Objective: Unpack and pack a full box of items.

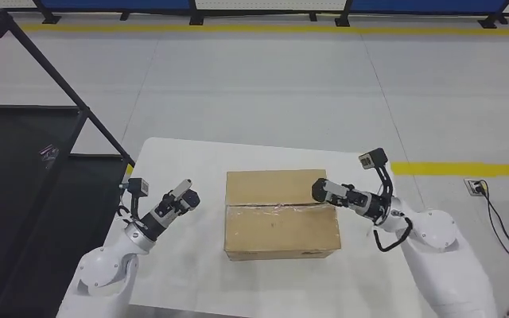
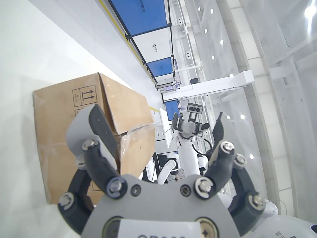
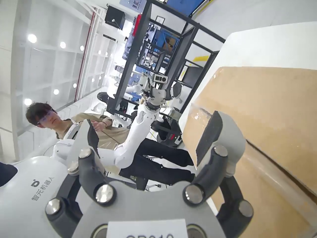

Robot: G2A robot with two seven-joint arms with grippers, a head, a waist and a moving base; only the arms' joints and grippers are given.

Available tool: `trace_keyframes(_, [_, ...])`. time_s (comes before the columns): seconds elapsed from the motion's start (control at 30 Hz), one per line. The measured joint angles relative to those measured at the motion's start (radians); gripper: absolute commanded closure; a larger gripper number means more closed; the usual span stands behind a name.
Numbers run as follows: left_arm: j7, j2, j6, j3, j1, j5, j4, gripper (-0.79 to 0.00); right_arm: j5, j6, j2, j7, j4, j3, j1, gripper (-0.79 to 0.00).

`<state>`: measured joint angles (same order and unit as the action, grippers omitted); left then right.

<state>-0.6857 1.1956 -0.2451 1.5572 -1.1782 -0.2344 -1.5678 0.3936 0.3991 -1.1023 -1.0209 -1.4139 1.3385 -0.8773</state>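
Note:
A brown cardboard box [image 1: 278,226] sits in the middle of the white table [image 1: 183,262], its top flaps down and clear tape [image 1: 274,207] along the seam. My left gripper [image 1: 184,195] hovers open a little to the left of the box, apart from it; its wrist view has the box [image 2: 59,115] beyond the open fingers [image 2: 99,127]. My right gripper [image 1: 320,191] is open at the box's right end, level with the seam. In its wrist view one finger pad [image 3: 210,132] lies close over the box top [image 3: 262,110]. The box's contents are hidden.
A black metal rack [image 1: 48,159] stands off the table's left side. Bare tabletop lies in front of the box and on both sides of it. Grey floor with a yellow line [image 1: 445,168] lies beyond the table.

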Motion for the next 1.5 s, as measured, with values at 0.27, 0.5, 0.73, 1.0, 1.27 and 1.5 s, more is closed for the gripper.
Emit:
trace_keyframes(0.27, [0.004, -0.004, -0.002, -0.002, 0.001, -0.009, 0.008, -0.785, -0.173, -0.135, -0.007, 0.055, -0.024, -0.094, 0.029, -0.785])
trace_keyframes(0.5, [0.007, -0.007, 0.000, -0.010, 0.009, -0.015, 0.021, -0.785, -0.192, -0.184, -0.018, 0.051, 0.052, -0.155, 0.091, -0.785])
trace_keyframes(0.73, [0.004, -0.010, 0.006, -0.018, 0.023, -0.016, 0.031, -0.785, -0.348, -0.111, -0.020, 0.118, 0.046, -0.194, 0.097, -0.785])
trace_keyframes(1.0, [0.001, -0.014, 0.010, -0.022, 0.037, -0.021, 0.043, -0.785, -0.412, -0.036, -0.012, 0.180, 0.025, -0.173, 0.068, -0.785])
trace_keyframes(1.27, [-0.004, -0.018, 0.013, -0.026, 0.051, -0.029, 0.057, -0.785, -0.456, -0.052, -0.010, 0.205, 0.009, -0.174, 0.055, -0.785])
trace_keyframes(1.5, [-0.006, -0.021, 0.012, -0.025, 0.062, -0.037, 0.071, -0.785, -0.430, -0.067, -0.003, 0.133, -0.006, -0.161, 0.052, -0.785])
